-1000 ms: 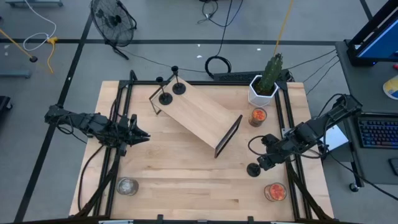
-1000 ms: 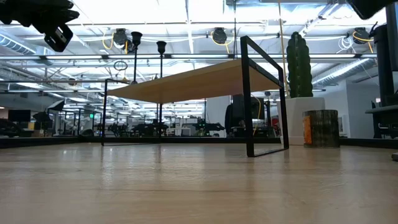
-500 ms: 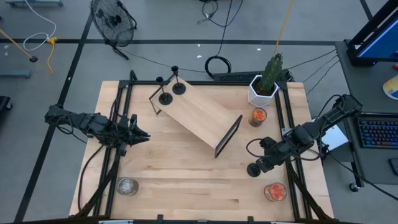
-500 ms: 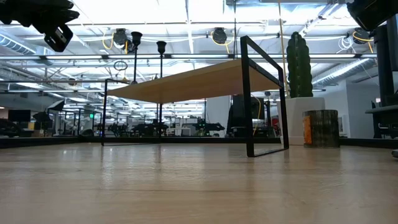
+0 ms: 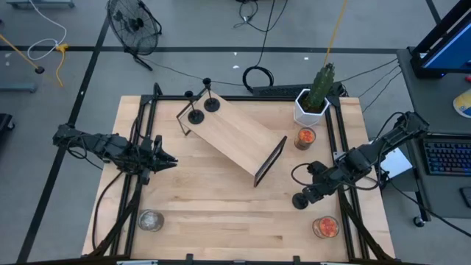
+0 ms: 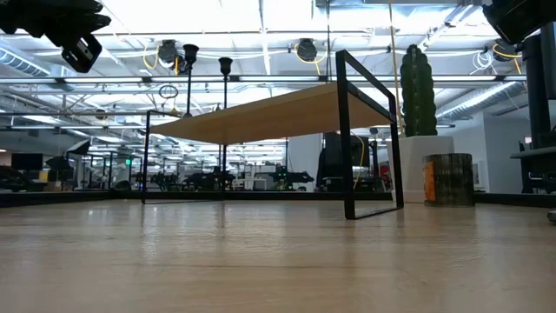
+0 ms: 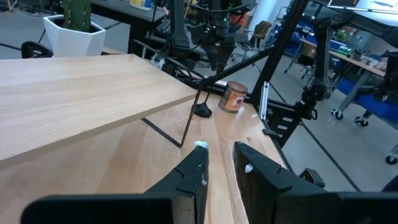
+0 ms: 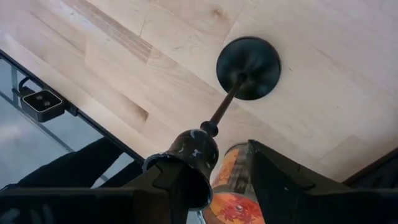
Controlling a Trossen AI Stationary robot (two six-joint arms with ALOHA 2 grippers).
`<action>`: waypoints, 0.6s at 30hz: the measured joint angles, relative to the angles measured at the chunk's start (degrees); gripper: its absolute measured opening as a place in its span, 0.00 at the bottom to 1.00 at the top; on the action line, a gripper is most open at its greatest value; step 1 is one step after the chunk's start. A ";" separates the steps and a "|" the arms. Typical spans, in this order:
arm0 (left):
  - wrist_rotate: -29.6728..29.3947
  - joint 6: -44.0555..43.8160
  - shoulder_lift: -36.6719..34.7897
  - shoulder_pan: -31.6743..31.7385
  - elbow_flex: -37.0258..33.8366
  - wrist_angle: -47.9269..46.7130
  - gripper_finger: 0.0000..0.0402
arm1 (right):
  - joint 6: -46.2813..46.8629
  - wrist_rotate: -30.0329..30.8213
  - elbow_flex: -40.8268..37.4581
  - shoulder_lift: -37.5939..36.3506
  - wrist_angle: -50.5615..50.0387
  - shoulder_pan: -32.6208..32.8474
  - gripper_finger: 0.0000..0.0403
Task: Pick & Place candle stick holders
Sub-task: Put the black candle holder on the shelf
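Note:
Two black candle stick holders (image 5: 196,115) (image 5: 211,104) stand on the far left end of a raised wooden shelf (image 5: 235,136); their cups also show in the low view (image 6: 189,52). A third holder (image 5: 299,200) stands by its disc base (image 8: 249,68) on the table at the right. Its stem rises to a cup (image 8: 193,157) at my right gripper (image 8: 217,180). That gripper is open and slants down over the holder, with the cup in front of one finger (image 8: 163,180). My left gripper (image 5: 165,160) hovers at the table's left, empty and narrowly open. My right gripper has the third holder's cup (image 8: 193,157) lying over one finger, with a gap to the other finger (image 8: 273,180). I cannot tell whether it touches the cup. The holder stands upright on its base on the table.
An orange jar (image 5: 325,227) stands close to the near side of the right gripper, and another (image 5: 305,138) beside a potted cactus (image 5: 313,99) at the far right. A glass jar (image 5: 150,220) stands near left. Black frame rails run along both table sides.
My right gripper has moved down a little, closing in on the third holder's top. The holder's base has stayed where it was on the table.

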 joint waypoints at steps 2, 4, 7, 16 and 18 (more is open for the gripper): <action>-0.02 -0.08 0.00 0.02 0.00 0.00 0.20 | -0.02 -0.02 0.00 0.00 -0.02 -0.35 0.34; -0.02 -0.08 0.00 0.00 0.00 0.00 0.20 | -0.06 -0.02 -0.02 -0.02 0.01 -0.70 0.32; -0.02 -0.10 0.00 0.02 0.00 0.00 0.20 | -0.08 -0.06 -0.02 -0.02 0.07 -1.15 0.28; -0.02 0.02 0.00 -0.01 0.00 0.00 0.20 | -1.17 -0.13 -0.02 -0.04 0.09 -1.86 0.19; -0.02 0.15 0.00 0.00 0.00 0.00 0.20 | -1.17 -0.13 -0.02 -0.06 0.07 -1.86 0.18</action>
